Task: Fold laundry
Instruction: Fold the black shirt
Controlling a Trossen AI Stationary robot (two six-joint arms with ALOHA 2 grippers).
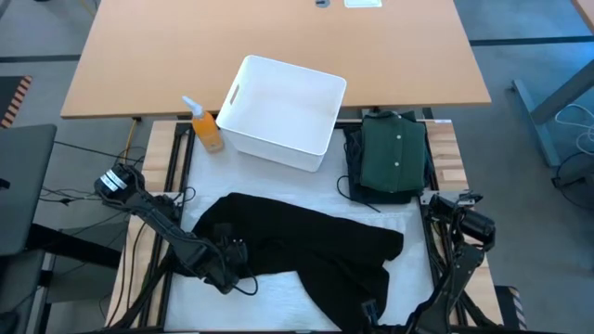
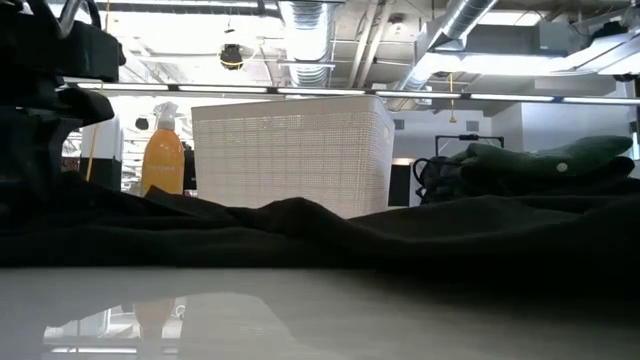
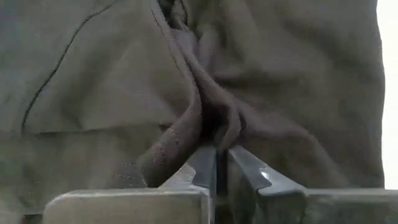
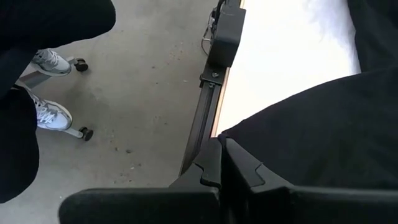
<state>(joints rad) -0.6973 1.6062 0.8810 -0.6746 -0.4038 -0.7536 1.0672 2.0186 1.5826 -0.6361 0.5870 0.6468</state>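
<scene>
In the high view we see a black garment [image 1: 306,241] spread across the white table surface [image 1: 278,288] in the lower middle of the frame, its bulk reaching from lower left toward the lower right. The left gripper [image 1: 225,255] sits at the garment's left edge, lower left of centre; in the left wrist view its fingers [image 3: 205,168] are pressed nearly together with a pinched ridge of the dark cloth [image 3: 205,106] rising between them, so we take it as clamped on the fabric. The right gripper [image 1: 371,311] is at the bottom of the high view, by the garment's lower right part; in the right wrist view its fingers [image 4: 214,163] meet tip to tip at the hem of the cloth [image 4: 311,137], and we cannot tell for sure whether any fabric is caught between them. A folded dark green buttoned shirt [image 1: 394,153] lies on a dark pile at the upper right. A white plastic bin [image 1: 283,111] stands at upper centre, with an orange spray bottle [image 1: 206,125] just to its left. We can read no writing or labels on any of them.
</scene>
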